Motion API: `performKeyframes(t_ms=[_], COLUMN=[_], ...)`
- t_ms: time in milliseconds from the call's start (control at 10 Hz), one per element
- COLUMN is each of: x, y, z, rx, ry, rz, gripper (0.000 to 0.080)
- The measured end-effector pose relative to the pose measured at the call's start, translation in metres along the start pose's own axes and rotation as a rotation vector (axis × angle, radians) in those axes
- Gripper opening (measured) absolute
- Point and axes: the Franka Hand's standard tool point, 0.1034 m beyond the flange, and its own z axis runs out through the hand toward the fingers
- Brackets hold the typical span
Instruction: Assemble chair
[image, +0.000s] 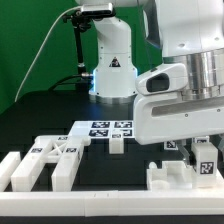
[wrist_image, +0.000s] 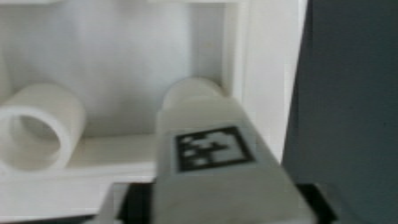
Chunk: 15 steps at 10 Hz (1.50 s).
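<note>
The jaws are closed on a tagged bar (wrist_image: 214, 150). Their dark tips show on either side of its near end in the wrist view, and its square tag faces the camera. Just beyond the bar sits a socketed piece (wrist_image: 39, 128), white with a round opening; whether the two touch cannot be told. In the exterior view the bar stands upright at the exterior view's right, just above a low white piece (image: 170, 178) on the black surface (image: 50, 110). The arm (image: 180, 95) fills the space above it. Toward the middle lies the marker board (image: 102, 128), with a small block (image: 117, 144) just in front. Loose chair pieces (image: 45, 160) are clustered at the exterior view's left, behind the border rail (image: 100, 196).
</note>
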Motion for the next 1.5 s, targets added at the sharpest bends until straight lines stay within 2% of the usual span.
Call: performKeyframes(t_ms=[100, 200, 300, 600, 800, 900, 1000, 1100, 1200, 1300, 1400, 1500], x=[0.0001, 0.0001, 0.0005, -0.0035, -0.0039, -0.0039, -0.0048, -0.0051, -0.0023, -0.0016, -0.0033, -0.0078], y=[0.0008, 0.0011, 0.0015, -0.0015, -0.0018, -0.0017, -0.0012, -0.001, 0.0036, 0.0077, 0.0074, 0.0039], z=[0.0, 0.0, -0.0003, -0.0008, -0.0003, -0.0003, 0.0, -0.0001, -0.0024, -0.0035, -0.0033, -0.0032], rx=[-0.001, -0.001, -0.003, -0.015, -0.009, -0.009, -0.019, -0.028, -0.022, -0.018, -0.021, -0.018], ry=[0.0, 0.0, 0.002, -0.042, -0.054, -0.054, -0.052, -0.05, -0.055, -0.061, -0.06, -0.053], rz=[0.077, 0.122, 0.293, 0.951, 1.091, 1.072, 0.941, 0.755, 0.544, 0.389, 0.203, 0.076], gripper=[0.0288, 0.0288, 0.0288, 0.0288, 0.0288, 0.0288, 0.0288, 0.0334, 0.0543, 0.0543, 0.0617, 0.0642])
